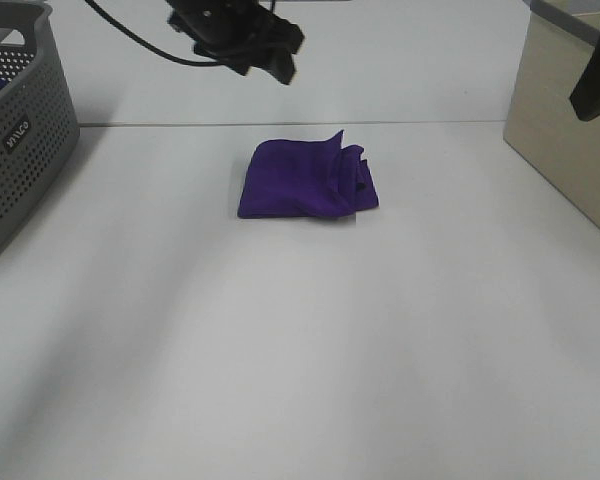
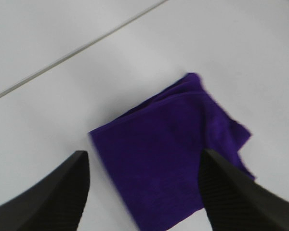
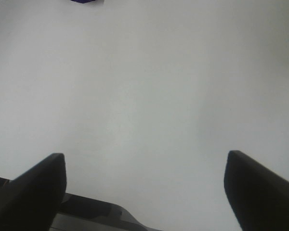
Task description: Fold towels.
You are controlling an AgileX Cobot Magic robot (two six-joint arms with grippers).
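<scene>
The left gripper (image 2: 144, 192) hangs above the towel (image 1: 308, 181), jaws part open and empty. The right gripper (image 3: 144, 192) is open wider and empty, over bare table (image 1: 300, 350) well apart from the towel. The towel lies folded into a small packet mid-table, right of the grey basket (image 1: 20, 130). It looks soft, light and limp; I judge a corner or the loose layered edge the best hold.

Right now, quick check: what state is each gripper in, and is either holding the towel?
Left gripper: part open, holding nothing, above the folded purple towel.
Right gripper: open, empty, over bare table.
</scene>
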